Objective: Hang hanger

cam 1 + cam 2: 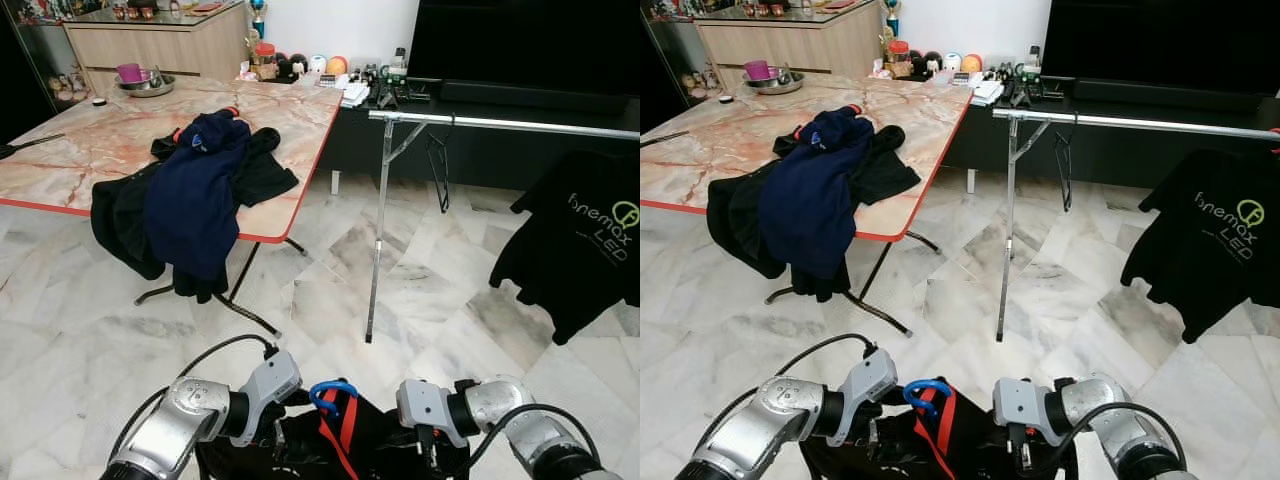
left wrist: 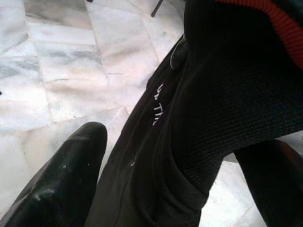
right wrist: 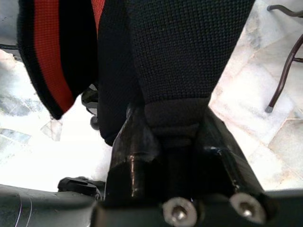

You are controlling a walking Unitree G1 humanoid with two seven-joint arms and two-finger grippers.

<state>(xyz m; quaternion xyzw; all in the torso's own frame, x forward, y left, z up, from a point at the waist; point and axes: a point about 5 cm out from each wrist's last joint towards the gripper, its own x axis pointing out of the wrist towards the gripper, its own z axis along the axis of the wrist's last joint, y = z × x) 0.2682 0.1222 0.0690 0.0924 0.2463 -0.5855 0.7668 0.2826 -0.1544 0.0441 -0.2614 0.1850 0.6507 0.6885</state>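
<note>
Head cameras look down-forward; wrist cameras sit close against the garment.

Both silver arms are bent inward low in front of the body, wrists facing each other. The left gripper has its black fingers spread around dark fabric; the right gripper is clamped tight on a fold of the same garment

Table left (clothes on it); rail right; shirt hanging on rail.
</note>
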